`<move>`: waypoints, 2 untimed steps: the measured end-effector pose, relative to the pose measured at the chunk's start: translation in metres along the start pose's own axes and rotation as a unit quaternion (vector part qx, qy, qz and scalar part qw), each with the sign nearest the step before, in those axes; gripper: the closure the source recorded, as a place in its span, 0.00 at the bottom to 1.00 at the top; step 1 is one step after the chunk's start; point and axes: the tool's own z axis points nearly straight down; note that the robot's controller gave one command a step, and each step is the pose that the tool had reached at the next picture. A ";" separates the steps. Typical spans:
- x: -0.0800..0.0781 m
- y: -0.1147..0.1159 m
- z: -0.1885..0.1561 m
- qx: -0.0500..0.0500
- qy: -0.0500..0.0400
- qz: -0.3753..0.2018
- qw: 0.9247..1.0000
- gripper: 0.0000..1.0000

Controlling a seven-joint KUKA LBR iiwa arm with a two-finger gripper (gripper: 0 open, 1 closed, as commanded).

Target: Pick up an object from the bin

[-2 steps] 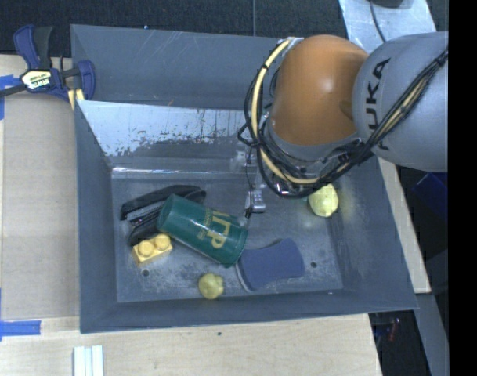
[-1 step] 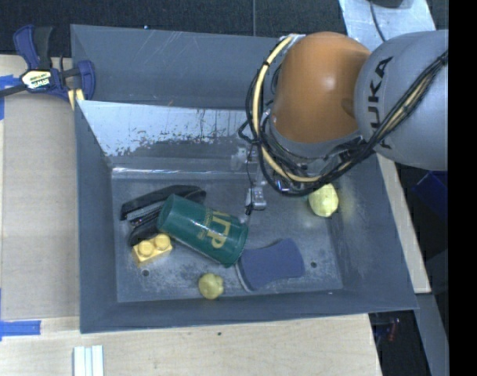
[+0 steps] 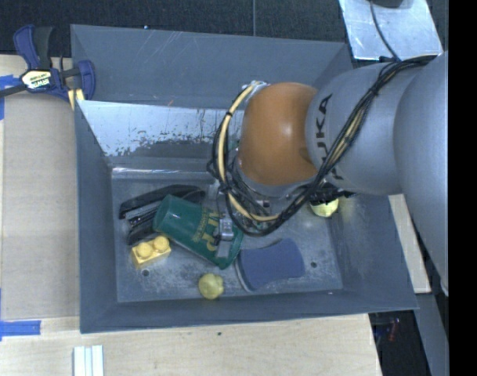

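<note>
The gripper (image 3: 216, 232) sits at the 3 o'clock end of the green cup (image 3: 179, 219), which lies sideways mid-bin (image 3: 93, 233). Grip state: cannot tell. The cup is probably light, rigid and smooth; grasp across its rim wall.

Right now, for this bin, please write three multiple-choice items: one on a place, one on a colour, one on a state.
1. The yellow brick lies: A) left of the green cup; B) by the right wall; C) inside the cup.
2. The flat pad is: A) red; B) blue; C) white.
3. The green cup: A) stands upright; B) lies on its side; C) stands inverted.
Answers: 1 A, it sits by the cup's left end; 2 B, its top looks dull blue; 3 B, its round wall faces up.
</note>
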 end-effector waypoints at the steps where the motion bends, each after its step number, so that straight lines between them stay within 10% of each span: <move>1: 0.014 0.028 0.003 0.000 -0.003 -0.061 0.998 0.00; 2: 0.033 0.044 0.011 0.000 -0.001 0.036 0.999 0.00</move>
